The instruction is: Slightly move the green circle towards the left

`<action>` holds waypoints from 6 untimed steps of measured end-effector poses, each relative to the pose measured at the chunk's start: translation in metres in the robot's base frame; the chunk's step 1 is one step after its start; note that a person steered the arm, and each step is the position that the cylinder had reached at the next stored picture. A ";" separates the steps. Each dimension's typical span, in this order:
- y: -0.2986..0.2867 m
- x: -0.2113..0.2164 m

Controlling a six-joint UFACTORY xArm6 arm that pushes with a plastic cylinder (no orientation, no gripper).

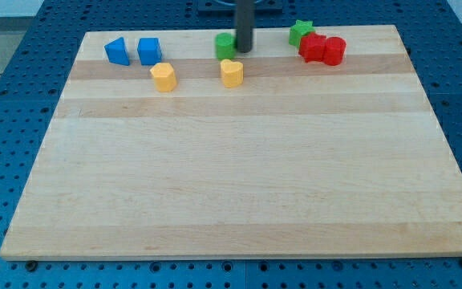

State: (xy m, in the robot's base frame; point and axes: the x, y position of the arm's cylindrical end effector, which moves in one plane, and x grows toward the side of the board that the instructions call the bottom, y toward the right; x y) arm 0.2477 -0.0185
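Observation:
The green circle (pixel 225 46) sits near the view's top edge of the wooden board (pixel 239 177), just left of centre. My tip (pixel 244 50) is at the circle's right side, touching or nearly touching it; the dark rod rises from there out of the view's top. A yellow block (pixel 231 72) lies just below the green circle.
A blue triangular block (pixel 118 51) and a blue cube (pixel 149 50) sit at the top left, with a yellow block (pixel 164 77) below them. A green star (pixel 300 32) and two red blocks (pixel 314 48) (pixel 334 50) sit at the top right.

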 end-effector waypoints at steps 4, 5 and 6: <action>-0.017 0.008; 0.007 -0.025; 0.016 -0.033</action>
